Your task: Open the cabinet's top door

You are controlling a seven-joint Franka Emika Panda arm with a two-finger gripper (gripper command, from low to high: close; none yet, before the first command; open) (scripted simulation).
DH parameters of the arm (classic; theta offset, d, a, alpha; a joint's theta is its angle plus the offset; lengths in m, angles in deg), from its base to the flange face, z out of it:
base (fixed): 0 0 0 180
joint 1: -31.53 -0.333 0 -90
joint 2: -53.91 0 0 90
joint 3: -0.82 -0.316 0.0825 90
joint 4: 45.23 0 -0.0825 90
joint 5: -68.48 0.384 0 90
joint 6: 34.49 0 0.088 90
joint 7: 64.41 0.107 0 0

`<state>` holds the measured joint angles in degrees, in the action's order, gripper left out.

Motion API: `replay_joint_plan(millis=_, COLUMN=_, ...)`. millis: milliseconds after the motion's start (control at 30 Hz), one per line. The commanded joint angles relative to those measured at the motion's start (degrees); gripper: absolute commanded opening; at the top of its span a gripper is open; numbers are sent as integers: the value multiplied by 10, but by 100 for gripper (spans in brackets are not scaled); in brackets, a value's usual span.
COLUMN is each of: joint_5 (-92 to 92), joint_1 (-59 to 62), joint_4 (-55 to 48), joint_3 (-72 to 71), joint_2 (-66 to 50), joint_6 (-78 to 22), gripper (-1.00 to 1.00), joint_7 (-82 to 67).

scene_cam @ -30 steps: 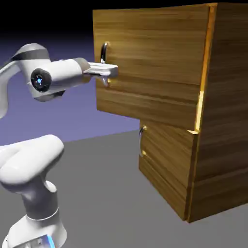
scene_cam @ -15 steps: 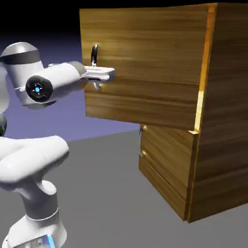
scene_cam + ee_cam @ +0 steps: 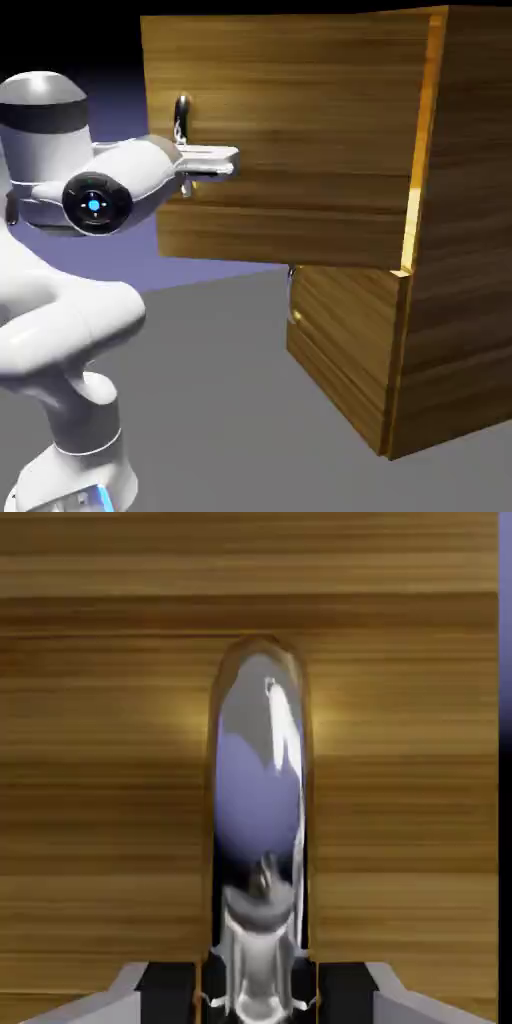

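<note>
**Handle gripped, top door swung out from the cabinet**

Door and arm fill the exterior view. The top door (image 3: 280, 130) stands swung out from the cabinet (image 3: 455, 250), its free edge toward nine o'clock and its hinged side at the gold trim toward three o'clock, so that it overhangs the grey table (image 3: 230, 400). The shorter lower panel (image 3: 340, 350) sits flush at about five o'clock from the door's middle, its small handle just visible at its upper left corner.

The white arm (image 3: 60, 330) rises from seven o'clock of the picture and reaches level toward three o'clock. Its end effector (image 3: 185, 165) is closed on the silver bar handle (image 3: 181, 115) near the door's free edge; the upper part of the bar curves up at twelve o'clock from the fingers (the lower end shows just below the hand).

The hand view gives what the side view cannot: the handle (image 3: 258, 802) seen head-on, a tall polished arch running from twelve o'clock down to six, reflecting the violet backdrop, with wood grain of the door (image 3: 100, 762) on both sides. At six o'clock the end effector (image 3: 258, 992) has its dark finger pads (image 3: 170, 990) pressed close against the bar on either side, with no gap showing. A thin violet strip of backdrop shows past the door's edge at three o'clock.
</note>
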<state>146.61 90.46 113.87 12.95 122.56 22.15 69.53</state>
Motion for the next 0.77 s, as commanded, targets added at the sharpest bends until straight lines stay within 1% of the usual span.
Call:
replay_joint_plan(millis=0, joint_5=-15, joint_1=-7, joint_4=-11, joint_3=10, joint_2=-21, joint_6=-10, gripper=-100, joint_7=-13)
replay_joint_plan(millis=333, joint_5=-148, joint_1=-105, joint_4=-151, joint_3=110, joint_2=-228, joint_6=-111, gripper=-100, joint_7=-132)
replay_joint_plan(millis=700, joint_5=-253, joint_1=-227, joint_4=-355, joint_3=217, joint_2=-455, joint_6=-258, gripper=-100, joint_7=-265)
replay_joint_plan(millis=733, joint_5=-253, joint_1=-227, joint_4=-355, joint_3=217, joint_2=-455, joint_6=-258, gripper=100, joint_7=-265)
